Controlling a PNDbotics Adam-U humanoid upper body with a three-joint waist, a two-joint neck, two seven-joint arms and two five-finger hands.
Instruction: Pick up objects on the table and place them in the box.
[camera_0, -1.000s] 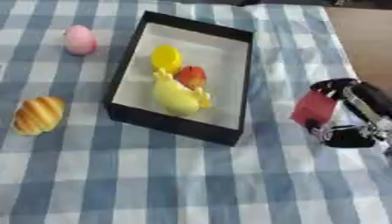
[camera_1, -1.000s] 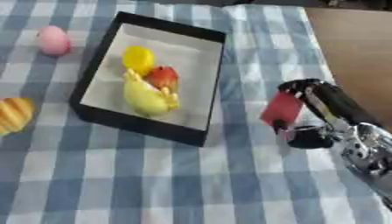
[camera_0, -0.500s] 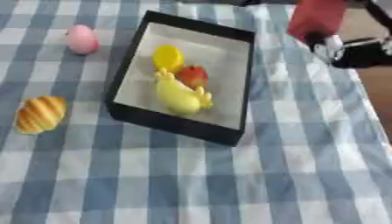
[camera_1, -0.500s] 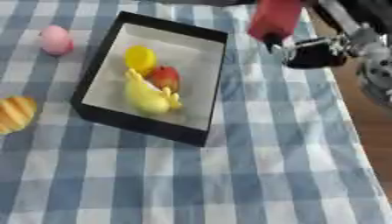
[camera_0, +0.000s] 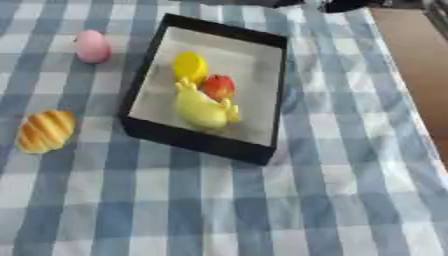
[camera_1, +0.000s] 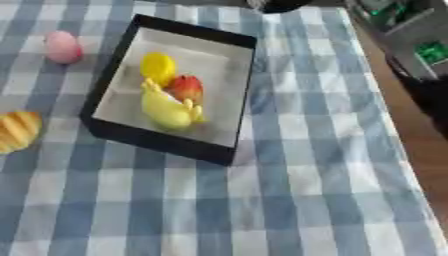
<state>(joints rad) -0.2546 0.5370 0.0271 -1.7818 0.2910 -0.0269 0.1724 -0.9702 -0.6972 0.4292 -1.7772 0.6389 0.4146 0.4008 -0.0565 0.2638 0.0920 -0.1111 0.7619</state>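
A black box (camera_0: 262, 95) sits on the checked cloth (camera_0: 350, 190), holding a yellow ball (camera_0: 190, 65), a red fruit (camera_0: 219, 86) and a yellow duck (camera_0: 203, 109). At ten o'clock lies a pink egg (camera_0: 91, 46); at eight o'clock, a bread roll (camera_0: 44, 131) (striped). Of the hands, only part of the right one shows, so their fingers cannot be told.

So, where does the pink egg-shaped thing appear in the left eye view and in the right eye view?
Left eye view: the pink egg-shaped thing lies in the upper left, on the checked cloth, left of the black box and apart from it.
Right eye view: it sits in the upper left too, nearer the left edge.
Shared landmark: the black box, with the yellow and red things inside it.
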